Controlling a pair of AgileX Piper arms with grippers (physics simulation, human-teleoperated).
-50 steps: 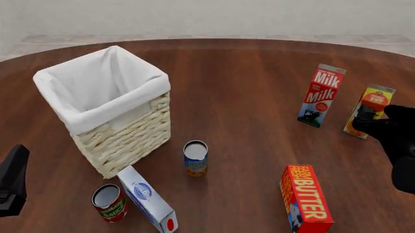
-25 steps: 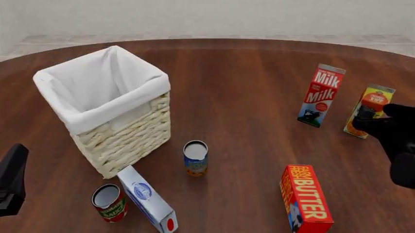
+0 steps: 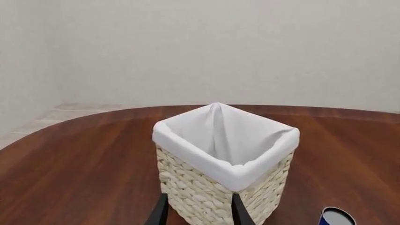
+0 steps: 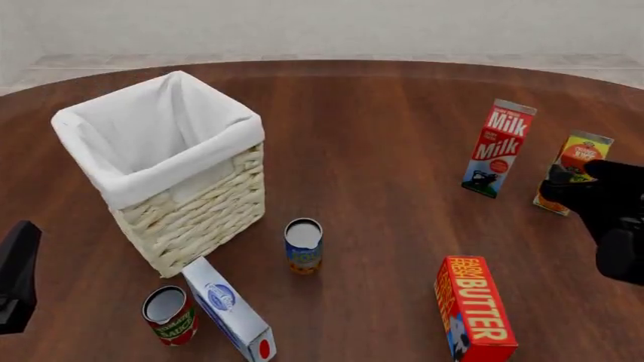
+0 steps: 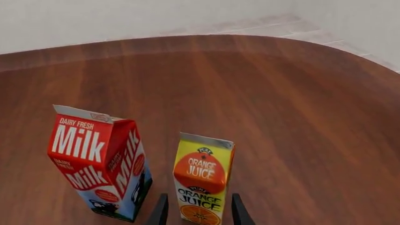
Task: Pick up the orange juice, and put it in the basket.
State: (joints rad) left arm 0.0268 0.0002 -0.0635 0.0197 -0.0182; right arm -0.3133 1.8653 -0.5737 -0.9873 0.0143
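The orange juice [image 4: 580, 160] is a yellow-green carton standing upright at the far right of the table, just right of the milk carton [image 4: 498, 148]. My right gripper [image 4: 562, 185] is right in front of it. In the right wrist view the gripper [image 5: 198, 198] is open, its two fingers [image 5: 161, 211] flanking the lower part of the orange juice [image 5: 203, 174], apart from it. The basket [image 4: 207, 200], pale wicker with a white liner, stands at the left. My left gripper [image 3: 198, 200] is open and empty, facing the basket [image 3: 218, 197]. Only part of the left arm [image 4: 18, 275] shows in the front view.
A red Butter box [image 4: 473, 309] stands at the front right. An open can [image 4: 303, 245] stands mid-table. A tomato can [image 4: 169, 314] and a blue-white box [image 4: 229, 311] lie just in front of the basket. The milk carton [image 5: 100, 166] stands close beside the juice.
My right gripper has crept a little farther toward the orange juice. The left arm has risen slightly at the left edge. Nothing on the table has moved.
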